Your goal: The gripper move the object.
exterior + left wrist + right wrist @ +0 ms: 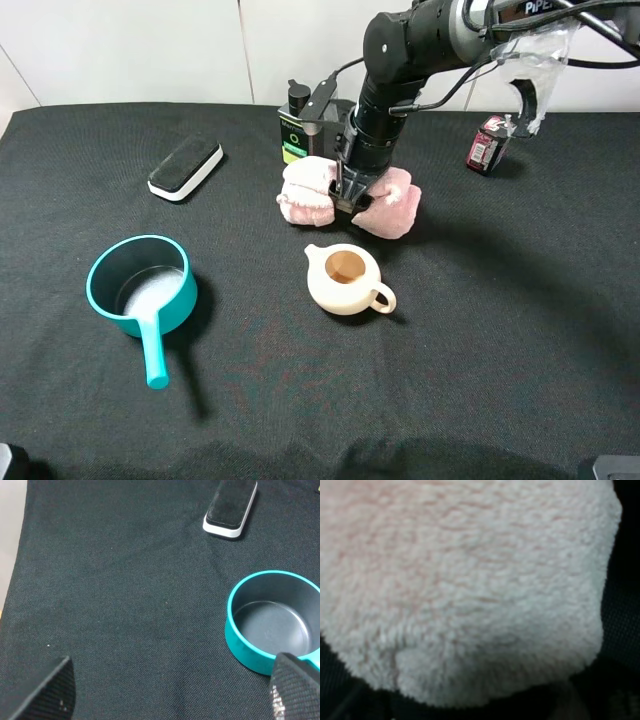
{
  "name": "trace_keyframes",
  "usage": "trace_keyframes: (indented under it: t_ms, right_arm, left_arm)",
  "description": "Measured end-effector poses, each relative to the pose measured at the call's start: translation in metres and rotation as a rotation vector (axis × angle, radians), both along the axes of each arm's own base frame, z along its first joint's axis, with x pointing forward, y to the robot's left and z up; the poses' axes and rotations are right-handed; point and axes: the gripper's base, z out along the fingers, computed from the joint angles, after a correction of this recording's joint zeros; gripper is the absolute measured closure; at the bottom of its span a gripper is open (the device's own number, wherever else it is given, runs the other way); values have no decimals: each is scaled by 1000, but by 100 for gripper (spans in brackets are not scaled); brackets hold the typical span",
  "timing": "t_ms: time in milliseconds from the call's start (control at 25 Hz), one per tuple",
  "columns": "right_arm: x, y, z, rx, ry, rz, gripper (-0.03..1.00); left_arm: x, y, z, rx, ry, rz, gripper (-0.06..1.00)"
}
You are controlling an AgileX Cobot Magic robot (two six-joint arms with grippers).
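The right gripper's [352, 198] black fingers let go of the soft pale-pink fluffy towel bundle [310, 192] at its middle, lumps bulging either side.

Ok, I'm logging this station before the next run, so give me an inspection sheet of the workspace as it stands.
Surface: black cloth table, no spills seen.
Job's things: pink fluffy towel bundle lies behind the cream teapot, apart from it; it fills the right wrist view.
Clutter: teal saucepan, black-and-white eraser block, dark bottle with green label, small dark red carton.
Grippers: right gripper is down at the bundle's middle, its jaws hidden; left gripper open over bare cloth near the saucepan.
Cables: black cables run along the right arm.
Surroundings: white wall panels behind the table.
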Motion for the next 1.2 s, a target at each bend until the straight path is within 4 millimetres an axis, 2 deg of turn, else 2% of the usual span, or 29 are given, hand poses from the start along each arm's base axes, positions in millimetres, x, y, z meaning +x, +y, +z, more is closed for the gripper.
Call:
trace_keyframes:
  t_ms: [160, 760, 1200]
  right_arm:
    - [1, 0, 0, -4, -11, 5, 28]
    - [0, -1, 1, -10, -9, 9, 27]
    - [-6, -6, 43, -2, -33, -3, 27]
  left_arm:
    - [0, 0, 0, 0, 0, 0, 13]
    - [0, 0, 0, 0, 0, 0, 13]
    - [0, 0, 0, 0, -1, 0, 13]
